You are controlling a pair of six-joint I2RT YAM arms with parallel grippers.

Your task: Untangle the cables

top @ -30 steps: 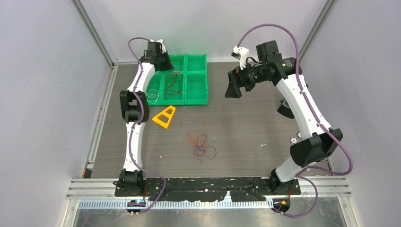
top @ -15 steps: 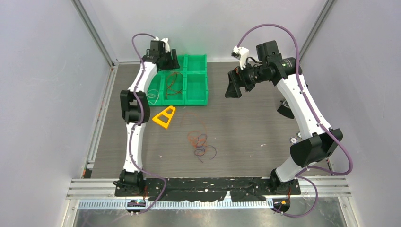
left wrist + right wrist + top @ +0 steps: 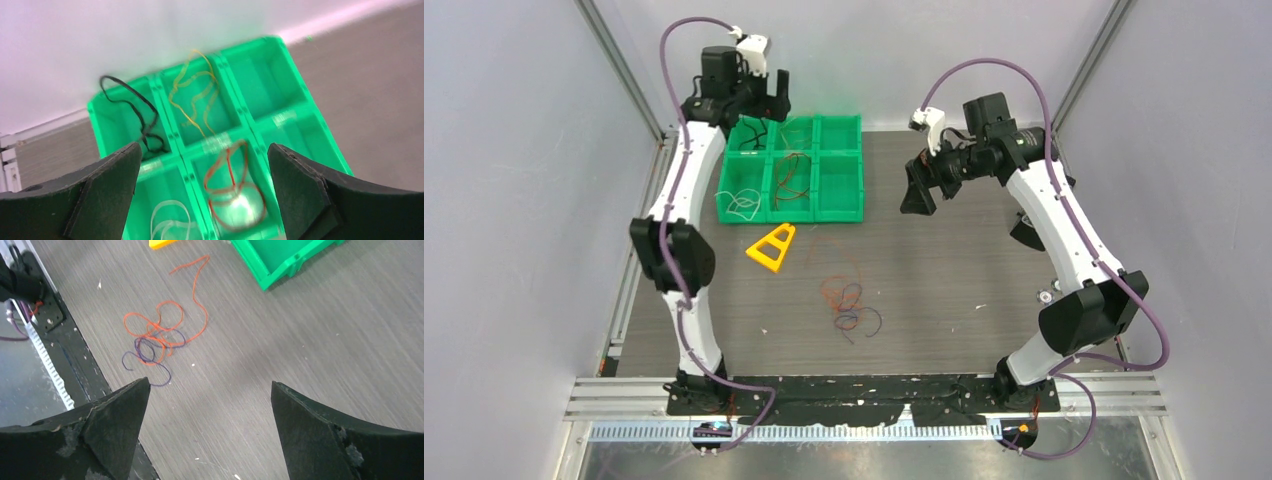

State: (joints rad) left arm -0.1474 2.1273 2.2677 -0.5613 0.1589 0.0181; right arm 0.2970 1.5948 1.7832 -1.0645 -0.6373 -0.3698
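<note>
Two cables, orange and purple, lie knotted on the counter between the arms. We'd take the orange free end, well off the knot, and draw it out slowly. Left pincer wide and empty above the green bin; right pincer wide and empty over the counter. Left wrist and top external both show the black strand, yellow strand, red strand and white strand, each in its own compartment; right wrist and top external both show the crossing loops.
</note>
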